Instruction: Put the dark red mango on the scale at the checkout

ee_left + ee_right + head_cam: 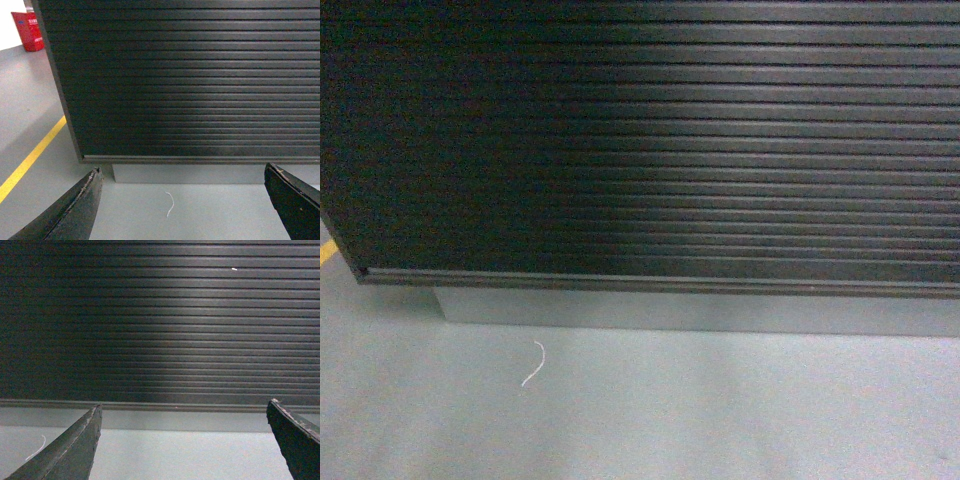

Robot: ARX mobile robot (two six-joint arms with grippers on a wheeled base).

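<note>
Checkout (660,140) front of dark ribbed slats above grey floor (640,420); left end effector (182,200) and right end effector (182,440) both spread apart, empty.

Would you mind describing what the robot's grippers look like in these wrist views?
Only the fingers show. The left gripper has two dark, nearly black tapered fingers with worn, lighter scuffed edges. The right gripper looks the same. No cables, markings or arm links are visible on the grippers.

The checkout (650,140) front is dark brown-black with horizontal ribbed slats, its plinth (700,312) grey. Floor (720,410) grey, a yellow line (30,160) lower left, red bin (28,31) upper left.
</note>
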